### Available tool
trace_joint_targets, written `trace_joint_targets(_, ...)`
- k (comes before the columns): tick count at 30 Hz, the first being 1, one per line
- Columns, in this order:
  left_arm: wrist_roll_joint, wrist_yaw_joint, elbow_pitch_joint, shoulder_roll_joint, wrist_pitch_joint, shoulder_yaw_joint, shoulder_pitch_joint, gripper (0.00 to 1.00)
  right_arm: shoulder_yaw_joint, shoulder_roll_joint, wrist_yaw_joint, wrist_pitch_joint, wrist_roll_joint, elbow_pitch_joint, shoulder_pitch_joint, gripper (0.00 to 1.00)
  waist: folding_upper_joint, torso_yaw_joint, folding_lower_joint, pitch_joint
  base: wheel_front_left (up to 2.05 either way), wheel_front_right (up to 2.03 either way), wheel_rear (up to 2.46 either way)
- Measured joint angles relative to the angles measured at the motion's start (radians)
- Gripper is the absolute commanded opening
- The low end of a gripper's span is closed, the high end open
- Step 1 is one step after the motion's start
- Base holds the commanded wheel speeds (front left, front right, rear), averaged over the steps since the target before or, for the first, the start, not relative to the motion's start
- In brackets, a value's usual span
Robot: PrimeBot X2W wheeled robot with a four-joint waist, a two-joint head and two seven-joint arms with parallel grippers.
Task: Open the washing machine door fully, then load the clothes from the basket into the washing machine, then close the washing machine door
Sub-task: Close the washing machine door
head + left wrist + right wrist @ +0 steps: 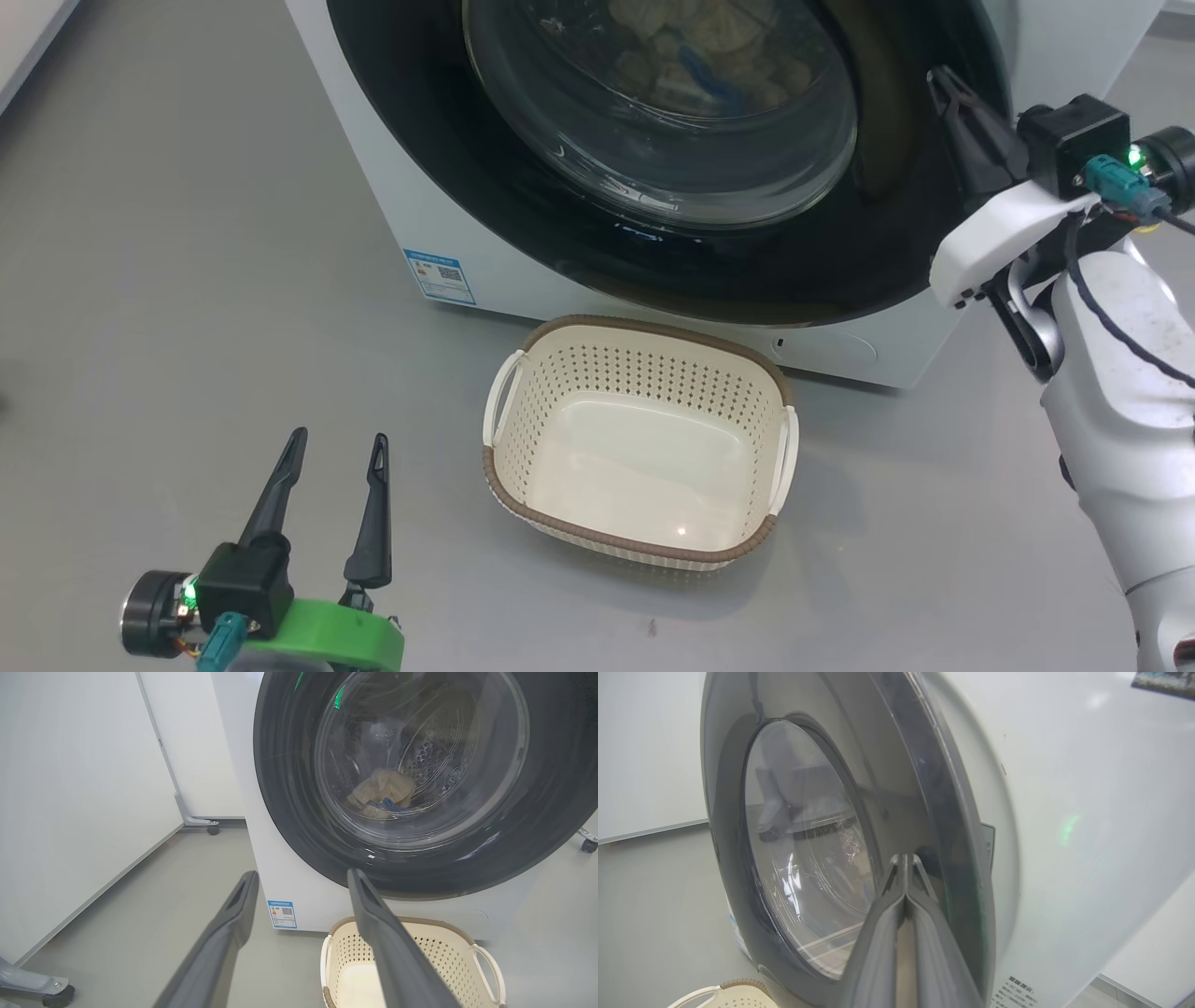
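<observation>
The washing machine (392, 205) stands ahead with its door (523, 215) lying against its front. Behind the glass the pale-yellow and blue clothes (691, 47) lie in the drum, and they also show in the left wrist view (383, 793). The cream basket (644, 327) sits on the floor just before the machine, with nothing in it. My right gripper (938, 75) is shut, its tips touching the black ring at the door's right edge (904, 856). My left gripper (338, 439) hangs open and holds nothing, left of the basket and well short of the door (302, 873).
Grey floor (187, 280) spreads to the left of the machine and the basket. White partition panels (70, 812) on castor feet (213, 829) stand to the machine's left. A blue label (439, 276) marks the lower left of the machine's front.
</observation>
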Motion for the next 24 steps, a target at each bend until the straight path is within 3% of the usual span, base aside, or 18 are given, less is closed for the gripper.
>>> trace_joint_targets(15,0.001,-0.015,0.021,-0.025,0.0,-0.018,-0.025,1.0,-0.067,-0.068,-0.012,0.014,0.008,0.13,-0.164,0.0,0.0,0.075,0.0,0.03,0.0,0.0,0.0)
trace_joint_targets(24,0.001,-0.017,0.023,-0.03,0.0,0.0,-0.025,1.0,-0.062,-0.072,-0.018,-0.006,0.008,0.174,-0.208,0.0,0.0,0.094,0.0,0.036,0.0,0.0,0.0)
